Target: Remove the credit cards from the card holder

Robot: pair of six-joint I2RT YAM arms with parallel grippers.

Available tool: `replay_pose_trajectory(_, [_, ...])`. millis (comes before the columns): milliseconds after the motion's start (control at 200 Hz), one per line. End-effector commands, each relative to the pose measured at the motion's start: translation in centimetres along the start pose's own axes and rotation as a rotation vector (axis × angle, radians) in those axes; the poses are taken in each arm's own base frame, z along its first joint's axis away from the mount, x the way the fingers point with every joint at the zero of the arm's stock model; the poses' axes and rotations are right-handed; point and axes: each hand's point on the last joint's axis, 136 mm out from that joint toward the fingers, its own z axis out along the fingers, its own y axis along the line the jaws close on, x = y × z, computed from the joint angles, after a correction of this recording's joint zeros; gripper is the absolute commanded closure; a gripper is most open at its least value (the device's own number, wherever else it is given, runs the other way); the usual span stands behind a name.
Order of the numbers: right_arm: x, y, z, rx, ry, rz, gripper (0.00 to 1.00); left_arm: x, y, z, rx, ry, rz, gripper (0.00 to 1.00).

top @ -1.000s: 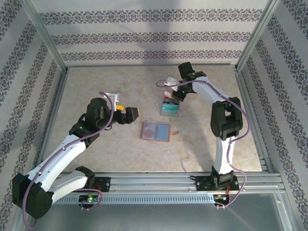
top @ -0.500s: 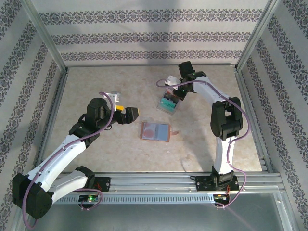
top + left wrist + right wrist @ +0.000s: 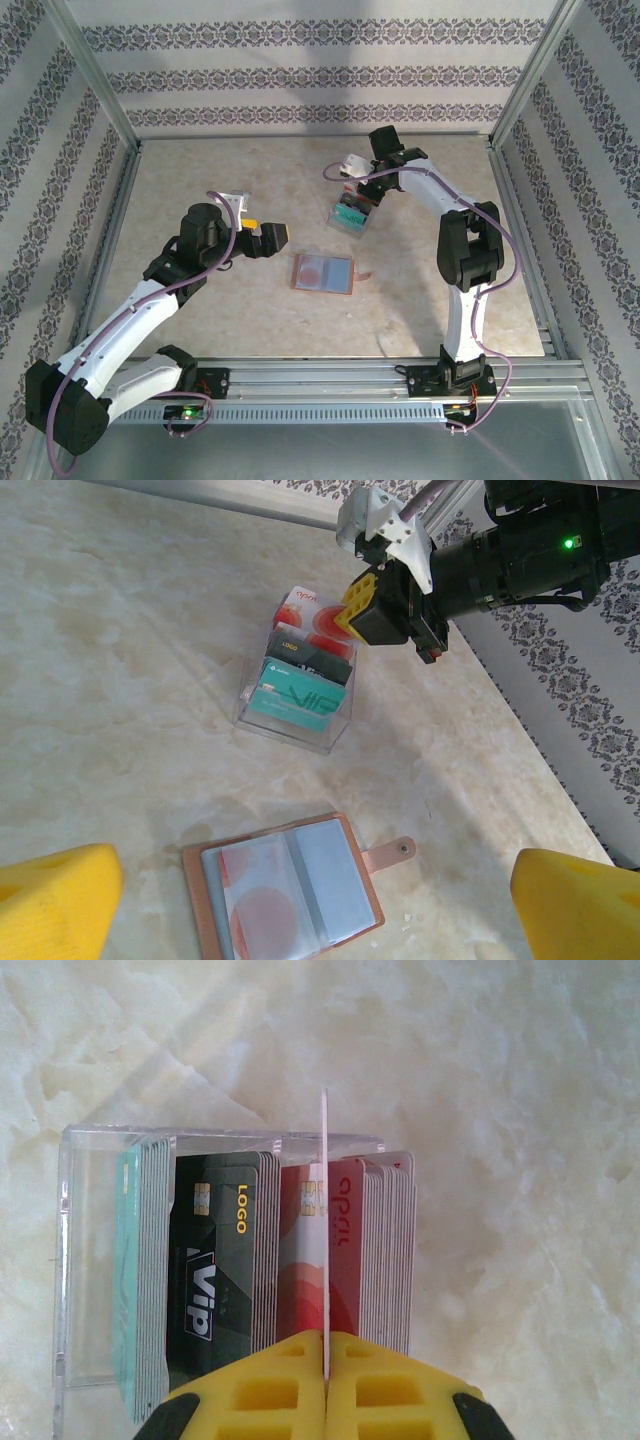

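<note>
Filing 1 card [image 3: 325, 1210] in the box [image 3: 290, 735], by the look of it.
Wallet [image 3: 290, 885] is lying open, 1 pale card [image 3: 258, 905] apparently sitting in its pocket; left gripper [image 3: 270, 238] is hanging wide open beside it; beyond, right gripper [image 3: 326, 1360] is pinching another card edge-on over the box, so next it's releasing cleanly between stacks.

Bright, even, diffuse light from above in all 3 views. No hard shadows, just faint soft ones on the table [image 3: 200, 180]. Top view sharp edge to edge, wide-angle look, frame posts [image 3: 93, 75] splay outward. Left wrist view: mid-scene sharp, left fingers [image 3: 55, 895] at bottom corners blurred, green lamp [image 3: 570, 542] glows w/ slight bloom. Right wrist view: cards [image 3: 215, 1260] & white card [image 3: 325, 1210] edge-on are crisp, clear box [image 3: 88, 1260] has faint sheen, pale table near washed out, right fingers [image 3: 260, 1385] a bit soft.
</note>
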Motion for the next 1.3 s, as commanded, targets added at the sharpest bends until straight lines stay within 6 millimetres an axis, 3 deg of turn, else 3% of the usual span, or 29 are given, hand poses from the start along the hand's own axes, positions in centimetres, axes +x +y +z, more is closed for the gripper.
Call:
replay_pose_trajectory(0, [-0.3, -0.2, -0.2, 0.0, -0.019, 0.013, 0.95, -0.8, -0.4, -0.5, 0.009, -0.018, 0.028, 0.01])
replay_pose_trajectory(385, [0.6, 0.2, -0.1, -0.012, -0.013, 0.053, 0.88, -1.1, -0.5, -0.5, 0.012, -0.017, 0.033, 0.01])
replay_pose_trajectory(899, [0.1, -0.6, -1.1, 0.02, -0.031, 0.09, 0.77, -1.0, -0.5, -0.6, 0.01, -0.015, 0.036, 0.01])
replay_pose_trajectory(1129, [-1.0, -1.1, -3.8, 0.065, -0.08, 0.178, 0.79, -1.0, -0.3, -0.8, -0.007, -0.018, 0.036, 0.01])
replay_pose_trajectory(1294, [-1.9, -1.1, -7.4, 0.111, -0.164, 0.331, 0.84, -1.0, 0.1, -1.2, -0.029, -0.033, 0.03, 0.01])
